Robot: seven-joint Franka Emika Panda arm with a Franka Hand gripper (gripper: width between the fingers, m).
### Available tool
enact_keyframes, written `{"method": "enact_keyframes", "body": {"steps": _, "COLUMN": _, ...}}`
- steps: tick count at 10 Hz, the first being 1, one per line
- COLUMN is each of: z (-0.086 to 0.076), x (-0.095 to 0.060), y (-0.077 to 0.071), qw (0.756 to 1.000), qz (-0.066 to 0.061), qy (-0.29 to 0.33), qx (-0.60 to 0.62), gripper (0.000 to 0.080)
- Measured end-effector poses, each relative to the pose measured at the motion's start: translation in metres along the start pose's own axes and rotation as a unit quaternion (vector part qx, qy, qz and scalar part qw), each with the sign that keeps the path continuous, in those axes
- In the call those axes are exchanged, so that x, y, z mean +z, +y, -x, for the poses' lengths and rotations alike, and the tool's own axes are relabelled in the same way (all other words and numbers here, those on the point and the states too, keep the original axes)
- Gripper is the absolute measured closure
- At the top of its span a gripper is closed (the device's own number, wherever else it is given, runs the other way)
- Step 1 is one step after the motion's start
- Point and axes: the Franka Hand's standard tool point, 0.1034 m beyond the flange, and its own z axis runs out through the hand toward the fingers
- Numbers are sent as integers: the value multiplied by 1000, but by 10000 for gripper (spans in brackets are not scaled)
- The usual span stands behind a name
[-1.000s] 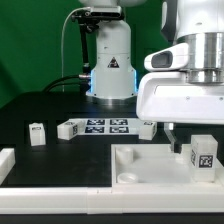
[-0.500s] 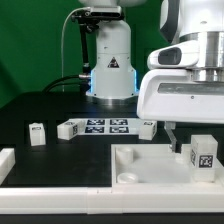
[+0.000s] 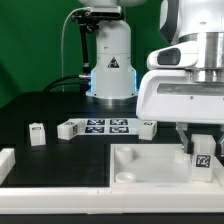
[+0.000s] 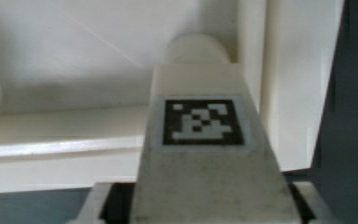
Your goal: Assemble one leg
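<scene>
1. The leg (image 3: 202, 157), a stubby white plastic block with a black-and-white tag on its face, sits at the exterior view's right, upright or nearly so, over the right part of the big white panel (image 3: 150, 165).
2. Wrist view: the leg (image 4: 201, 130) fills the middle, tag facing the camera, its square end pointing away toward a round socket of the panel.
3. The claw (image 3: 200, 140) is closed onto the leg; dark fingers (image 3: 186, 136) sit at its upper part, dark pads (image 4: 108, 200) hug both sides of it near the camera. The gap equals the leg's width, nothing else held.
4. Can't tell if the leg's lower end touches the panel or hangs just above it.
5. Handling, my guess: light, stiff, hard plastic, smooth sides so a bit slippery; not fragile. Best hold is on the two flat side faces near the top, as now, leaving the lower end free for seating.
6. Risk, as judgement: a short block could twist in the pads if pushed down off-axis.
7. Panel has a round socket (image 3: 128, 158) at its near-left corner, well apart from the leg.
8. Further out on the dark surface (image 3: 60, 110): the marker board (image 3: 95, 127), a flat white bar with several tags, and a small white tagged block (image 3: 37, 133) to its left, both well apart from the leg.
9. White rail (image 3: 6, 165) at the exterior view's left edge; the arm's base (image 3: 110, 60) stands behind.
</scene>
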Motion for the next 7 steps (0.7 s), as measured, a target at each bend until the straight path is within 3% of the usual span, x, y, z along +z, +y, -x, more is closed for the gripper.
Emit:
{"method": "enact_keyframes", "body": {"steps": 2, "z": 0, "x": 0, "y": 0, "qw": 999, "qz": 0, "qy": 0, "qx": 37, "gripper": 508}}
{"method": "enact_keyframes", "body": {"steps": 3, "z": 1, "x": 0, "y": 0, "qw": 991, "qz": 1, "qy": -2, "qx": 132, "gripper": 508}}
{"method": "enact_keyframes", "body": {"steps": 6, "z": 2, "x": 1, "y": 6, "qw": 933, "qz": 18, "qy": 3, "qx": 360, "gripper": 507}}
{"method": "enact_keyframes", "body": {"steps": 7, "z": 4, "x": 1, "y": 7, "qw": 899, "qz": 21, "qy": -2, "qx": 437, "gripper": 506}}
